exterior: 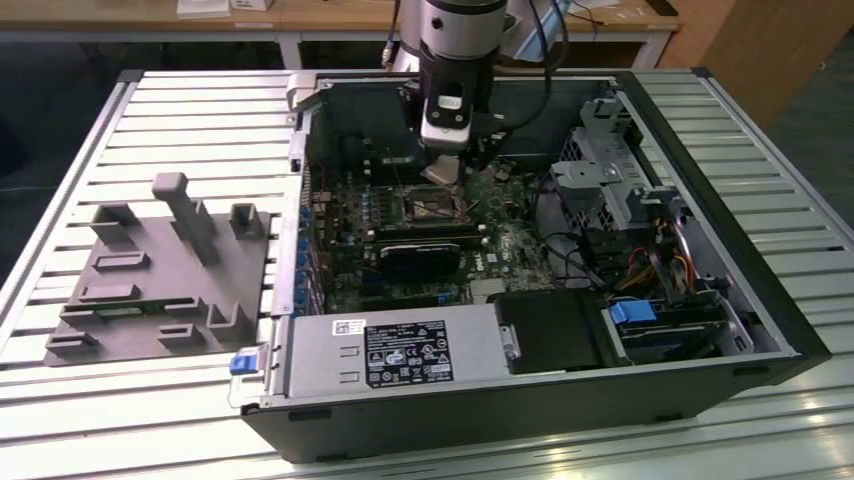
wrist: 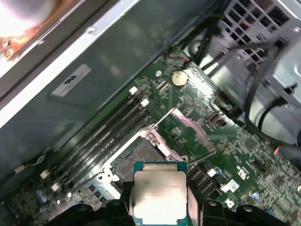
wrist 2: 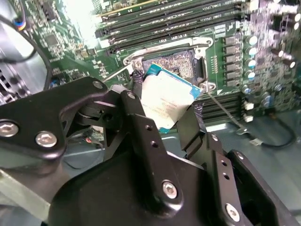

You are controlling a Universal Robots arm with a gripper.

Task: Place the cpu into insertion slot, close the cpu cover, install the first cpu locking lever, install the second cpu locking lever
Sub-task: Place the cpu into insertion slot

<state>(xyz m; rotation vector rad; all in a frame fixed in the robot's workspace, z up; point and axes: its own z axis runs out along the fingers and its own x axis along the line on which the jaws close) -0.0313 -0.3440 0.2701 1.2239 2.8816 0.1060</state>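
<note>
My gripper hangs inside the open computer case, just above the motherboard. It is shut on the cpu, a flat square chip with a pale silver top and a teal edge, clamped between two black fingers. The cpu hovers tilted a little above and beside the insertion slot, a square socket with a dark centre and silver rim. The cpu cover stands swung open next to the slot. Thin wire locking levers stick out from the socket corners, unlatched.
Long black memory slots run beside the socket. A black box and the power supply lie nearer the case front; a drive cage with cables is at the exterior view's right. A grey fixture sits at its left.
</note>
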